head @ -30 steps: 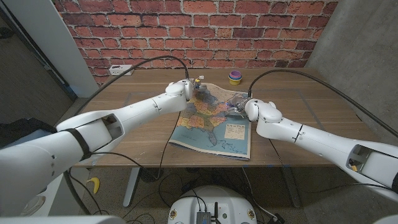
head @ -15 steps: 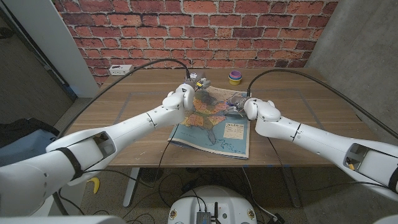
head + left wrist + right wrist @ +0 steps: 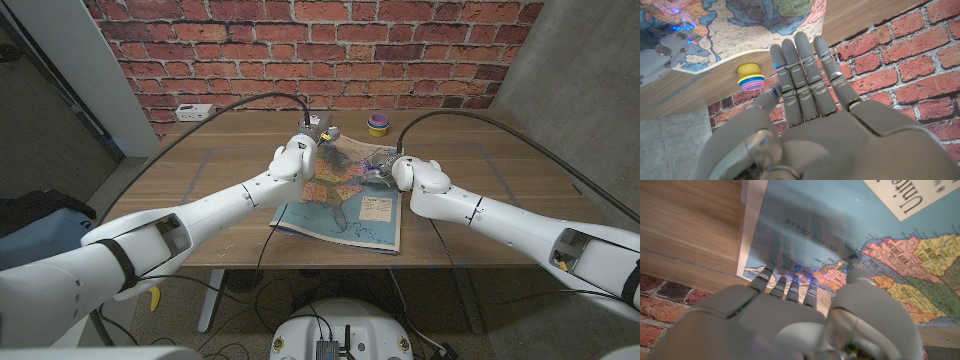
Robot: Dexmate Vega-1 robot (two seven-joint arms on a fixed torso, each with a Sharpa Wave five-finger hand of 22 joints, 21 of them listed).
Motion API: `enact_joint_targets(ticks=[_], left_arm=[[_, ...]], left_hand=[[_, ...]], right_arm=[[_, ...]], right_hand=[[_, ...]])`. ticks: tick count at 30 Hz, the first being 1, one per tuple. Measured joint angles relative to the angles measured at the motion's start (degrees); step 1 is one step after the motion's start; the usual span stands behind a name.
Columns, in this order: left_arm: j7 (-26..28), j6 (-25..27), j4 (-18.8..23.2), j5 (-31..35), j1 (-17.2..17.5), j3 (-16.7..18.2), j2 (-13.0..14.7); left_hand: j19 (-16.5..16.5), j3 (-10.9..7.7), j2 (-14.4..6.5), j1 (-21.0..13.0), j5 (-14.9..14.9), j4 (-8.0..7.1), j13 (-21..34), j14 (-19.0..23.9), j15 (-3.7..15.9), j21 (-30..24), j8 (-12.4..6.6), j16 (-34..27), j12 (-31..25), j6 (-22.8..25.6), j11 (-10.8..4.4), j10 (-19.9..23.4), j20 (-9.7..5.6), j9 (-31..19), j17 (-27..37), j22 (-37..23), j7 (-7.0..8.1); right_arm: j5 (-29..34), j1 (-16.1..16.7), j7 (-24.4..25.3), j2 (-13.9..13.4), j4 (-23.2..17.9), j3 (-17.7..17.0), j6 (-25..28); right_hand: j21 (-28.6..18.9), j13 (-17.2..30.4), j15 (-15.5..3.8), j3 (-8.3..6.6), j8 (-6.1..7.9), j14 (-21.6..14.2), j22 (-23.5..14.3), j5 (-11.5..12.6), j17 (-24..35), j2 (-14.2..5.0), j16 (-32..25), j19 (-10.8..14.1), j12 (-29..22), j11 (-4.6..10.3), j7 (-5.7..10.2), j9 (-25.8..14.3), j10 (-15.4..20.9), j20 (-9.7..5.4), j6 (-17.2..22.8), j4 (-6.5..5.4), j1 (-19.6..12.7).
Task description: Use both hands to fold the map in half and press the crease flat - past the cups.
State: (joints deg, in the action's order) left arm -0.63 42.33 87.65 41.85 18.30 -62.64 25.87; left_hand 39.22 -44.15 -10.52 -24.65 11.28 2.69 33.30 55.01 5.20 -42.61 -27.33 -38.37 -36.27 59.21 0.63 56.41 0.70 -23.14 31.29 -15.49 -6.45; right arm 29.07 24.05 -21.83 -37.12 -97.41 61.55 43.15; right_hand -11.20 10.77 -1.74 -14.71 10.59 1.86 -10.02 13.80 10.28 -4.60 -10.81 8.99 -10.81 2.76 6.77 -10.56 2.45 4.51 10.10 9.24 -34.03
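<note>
The map [image 3: 345,195] lies on the table [image 3: 200,190] in the middle, its near edge running close to the table's front edge and hanging slightly lifted at the near left corner. It is already folded once: only the eastern half of the map shows, from the blue sea at the front to the far edge by the hands.

The right hand [image 3: 385,170] sits on the map's far right part. In the right wrist view its fingers [image 3: 785,282] reach down onto the paper, spread a little, the thumb set apart from them; they touch the sheet, but whether they pinch an edge I cannot tell. The left hand [image 3: 305,145] is up at the map's far left corner. In the left wrist view its fingers [image 3: 802,75] are straight and held side by side, holding nothing, with the map's edge beyond the fingertips and apart from them.

Past the map, near the table's back edge, stands a small stack of cups [image 3: 378,124], purple and yellow, well clear of both hands. A white box [image 3: 194,111] lies at the back left corner.

The step in hand looks like pressing the crease flat. To do it well, the right hand should keep the sheet still, the left getting its fingers down on the fold first. Then the left should press along the fold from end to end, so the crease lies flat. The light sheet may slide, so the stroke should be slow.
</note>
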Motion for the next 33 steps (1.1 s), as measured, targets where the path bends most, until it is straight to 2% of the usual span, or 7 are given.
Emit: enact_joint_targets(ticks=[9,14,16,20,23,31,33], left_arm=[[-7.47,3.25,-4.81,1.29,-2.92,-2.70,-2.57],[-11.08,4.38,-7.96,1.29,-5.28,-4.88,-4.18],[-12.29,4.79,-7.96,1.29,-5.28,-4.88,-4.18],[-14.99,5.42,-11.18,0.55,-7.29,-6.73,-5.81],[-16.52,5.63,-14.03,-0.42,-8.44,-7.82,-7.02],[-18.34,5.73,-16.51,-2.63,-9.33,-8.72,-7.99],[-18.64,5.73,-19.62,-3.07,-10.57,-10.05,-9.18]], left_hand=[[-1.78,-1.60,-0.02,1.01,0.01,-0.84,-1.54,-2.71,-0.91,0.24,1.78,3.66,2.17,-1.24,0.92,-2.36,0.86,1.50,-2.75,1.89,-0.19],[1.89,-3.14,0.56,2.19,0.67,-0.66,-4.52,0.92,0.01,-1.27,2.18,6.08,3.40,1.00,0.07,-0.04,0.08,3.14,-7.16,3.68,-0.10],[2.12,-3.77,0.63,2.26,0.72,-0.03,-5.83,0.94,0.03,-1.27,3.48,7.79,5.09,0.83,0.42,-0.46,0.02,4.00,-9.06,4.31,-0.21],[-0.02,-5.09,0.76,3.15,1.06,1.29,-8.96,-3.83,-1.79,-0.81,7.25,12.63,9.70,-3.32,1.92,-4.45,1.41,6.39,-13.37,5.09,-0.21],[-0.78,-5.30,0.50,3.49,1.05,1.49,-10.07,-5.40,-2.17,-0.59,8.63,14.42,11.35,-4.38,2.14,-5.83,1.86,7.31,-14.95,5.11,-0.30],[-0.87,-5.53,0.39,3.98,1.05,1.26,-10.99,-5.77,-2.56,-0.59,9.21,15.53,12.35,-4.56,2.25,-5.93,1.96,7.70,-16.35,5.38,-0.09],[-0.87,-5.70,0.56,4.15,1.05,1.09,-11.19,-5.76,-2.55,-0.59,9.27,15.53,12.36,-4.54,2.25,-5.93,1.95,7.74,-16.59,5.38,-0.10]], right_arm=[[-0.32,-0.11,0.03,0.15,0.57,-0.12,-0.36],[-0.49,-0.18,0.04,0.20,0.86,-0.14,-0.43],[-0.49,-0.23,0.04,0.22,1.00,-0.18,-0.43],[-0.77,-0.30,0.14,0.23,1.19,-0.24,-0.76],[-0.94,-0.34,0.16,0.27,1.36,-0.34,-0.97],[-1.10,-0.40,0.17,0.30,1.60,-0.42,-1.09],[-1.28,-0.42,0.18,0.31,1.65,-0.43,-1.19]], right_hand=[[-0.04,0.00,0.00,0.00,0.00,0.00,0.05,0.21,0.00,0.00,0.00,-0.01,0.00,0.00,0.00,0.03,0.00,0.00,0.00,0.00,0.00],[-0.04,0.00,0.00,0.18,0.00,0.00,0.04,0.21,0.00,0.00,0.00,-0.02,0.00,0.00,0.00,0.04,0.00,0.00,0.00,-0.18,0.00],[-0.04,0.00,0.00,0.24,0.00,0.00,0.04,0.21,0.00,0.00,0.00,-0.01,0.00,0.00,0.00,0.04,0.00,0.00,0.00,-0.24,0.00],[-0.04,0.00,0.00,0.24,0.00,0.00,0.02,0.21,0.00,0.00,0.00,-0.02,0.00,0.00,0.01,0.03,0.00,-0.01,0.00,-0.24,0.00],[-0.04,0.00,0.00,0.24,0.00,0.00,0.01,0.21,0.00,0.00,0.00,-0.02,0.00,0.00,0.00,0.03,0.00,0.00,0.00,-0.24,0.00],[-0.01,0.00,0.00,0.24,-0.01,0.00,0.00,0.21,0.00,0.01,0.00,-0.12,0.00,0.00,0.01,0.03,0.00,-0.10,0.01,-0.24,-0.01],[-0.01,0.00,0.00,0.24,-0.01,0.00,0.00,0.21,-0.01,0.22,0.00,-0.12,0.00,0.00,0.01,0.03,0.00,-0.10,0.01,-0.24,-0.22]])
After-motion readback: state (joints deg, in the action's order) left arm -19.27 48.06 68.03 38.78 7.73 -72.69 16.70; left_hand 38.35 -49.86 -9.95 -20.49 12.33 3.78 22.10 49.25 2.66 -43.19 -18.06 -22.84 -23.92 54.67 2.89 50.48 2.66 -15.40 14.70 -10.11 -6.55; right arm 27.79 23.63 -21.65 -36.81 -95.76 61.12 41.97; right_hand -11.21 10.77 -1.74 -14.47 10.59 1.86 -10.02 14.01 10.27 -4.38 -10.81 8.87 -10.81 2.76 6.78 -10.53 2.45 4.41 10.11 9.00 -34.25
